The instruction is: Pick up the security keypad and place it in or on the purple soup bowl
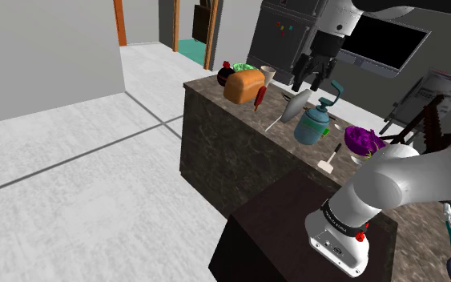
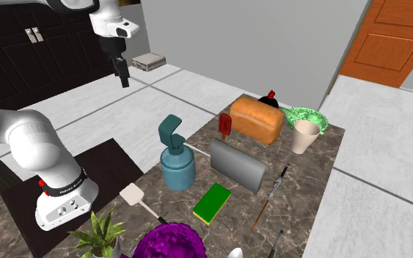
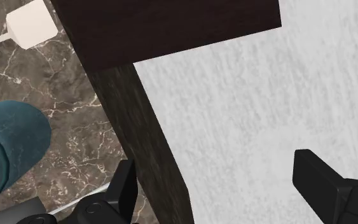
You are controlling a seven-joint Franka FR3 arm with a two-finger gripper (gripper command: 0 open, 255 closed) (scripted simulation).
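On the tabletop [image 2: 307, 183], between the teal dispenser [image 2: 177, 168] and the bread loaf [image 2: 257, 117], you have the grey security keypad [image 2: 238, 165] tilted up on a long edge, its long axis roughly parallel to the loaf. Your gripper [image 2: 122, 79] hangs high, open and empty, well apart toward the second exterior view's upper left.

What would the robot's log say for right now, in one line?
gripper: open, empty, high | keypad: on counter, not held | bowl: no keypad yet

the arm [image 1: 392, 180] is white with dark joint bands and a red stud [image 1: 361, 236] near its base; the gripper [image 1: 309, 83] is black.
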